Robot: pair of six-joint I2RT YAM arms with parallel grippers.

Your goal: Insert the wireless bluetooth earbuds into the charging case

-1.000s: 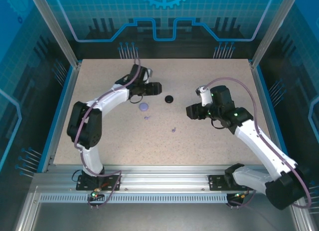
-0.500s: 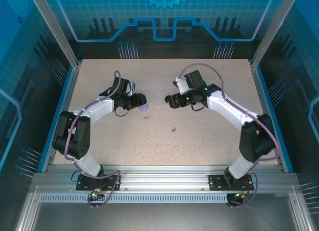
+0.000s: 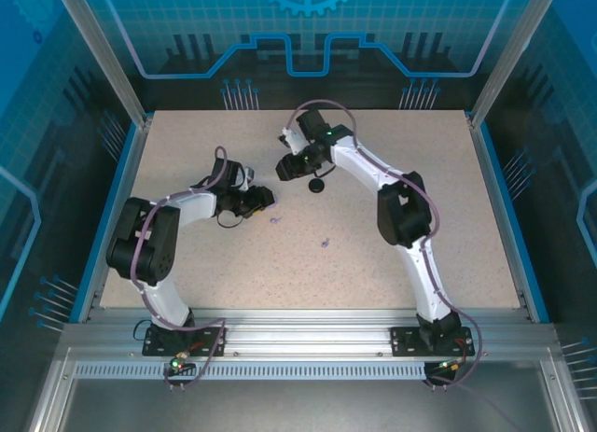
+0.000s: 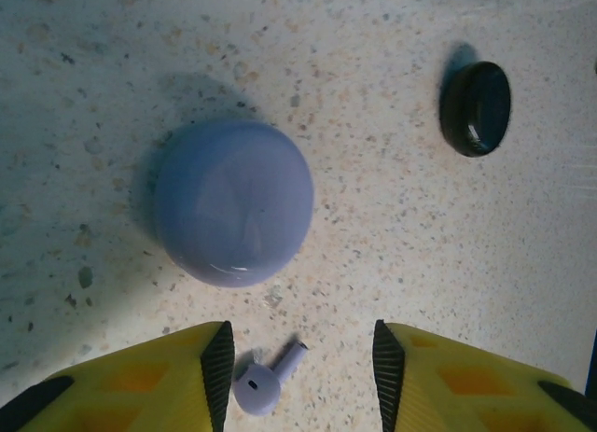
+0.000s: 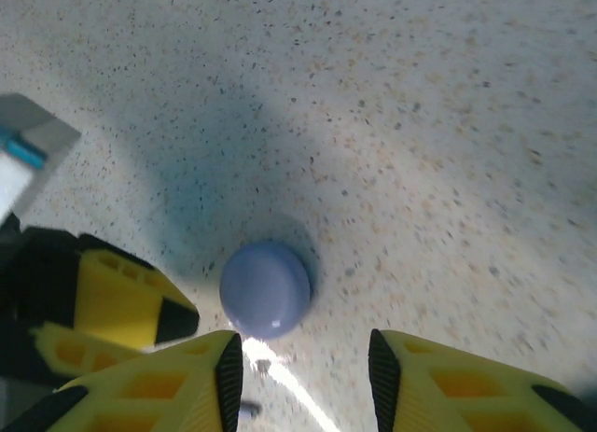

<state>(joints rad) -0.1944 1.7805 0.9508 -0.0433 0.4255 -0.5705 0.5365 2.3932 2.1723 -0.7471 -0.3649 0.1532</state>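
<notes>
A: Left gripper, released, hovers near the lavender earbud on the table beside the shut lavender case; an off-centre pinch could flick it.

B: Right gripper, released too, hovers at the case's far side; they may collide.

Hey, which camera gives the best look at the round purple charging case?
Left wrist: the purple case sits large, sharp and whole just ahead of the left gripper. The right wrist view shows it smaller and slightly blurred.

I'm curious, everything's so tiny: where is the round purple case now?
In the left wrist view, the purple case sits just ahead of the left tool, with a purple earbud lying between them.
</notes>
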